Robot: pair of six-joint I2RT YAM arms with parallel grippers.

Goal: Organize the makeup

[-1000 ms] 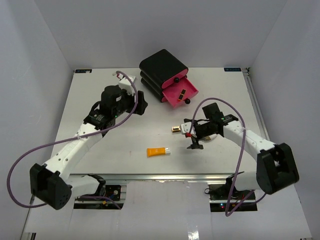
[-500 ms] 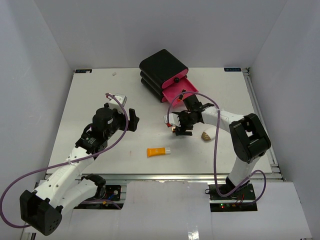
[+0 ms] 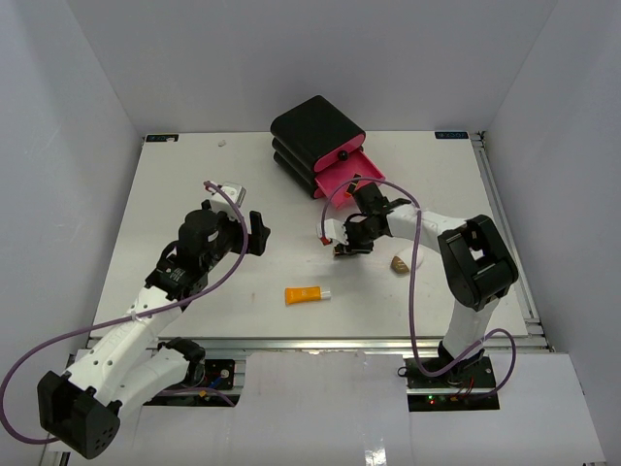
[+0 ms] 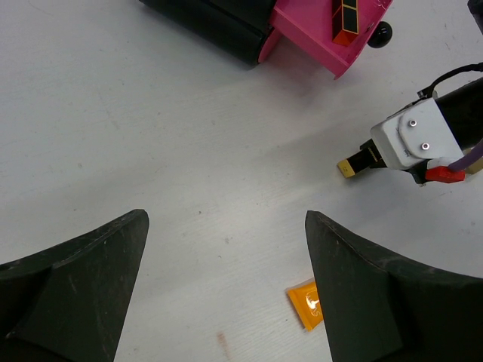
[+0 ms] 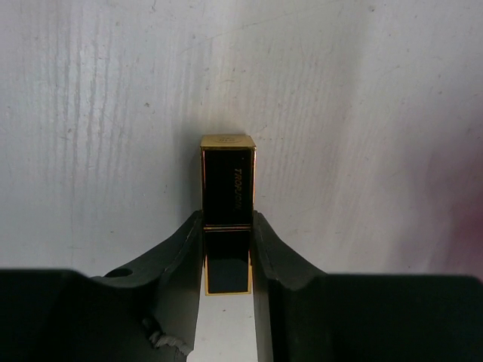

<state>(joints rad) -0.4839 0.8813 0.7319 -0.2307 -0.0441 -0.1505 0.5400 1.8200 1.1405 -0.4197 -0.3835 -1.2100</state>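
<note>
One lipstick tube [image 5: 227, 188] pointed straight up the frame, pinched by our right fingers [image 5: 181, 253]; we held our left fingers [image 4: 75, 279] wide, empty.

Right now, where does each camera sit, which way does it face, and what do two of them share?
Top external: fixed above and behind the bases, looking down at the table; both arms show whole.
Left wrist: on the left arm, looking down between the fingers of the open left gripper at the orange tube and pink drawer.
Right wrist: low over the table, looking along the right gripper, shut on a lipstick tube.
Shared: top and left wrist both show the orange tube, the pink drawer and that lipstick tube.
</note>
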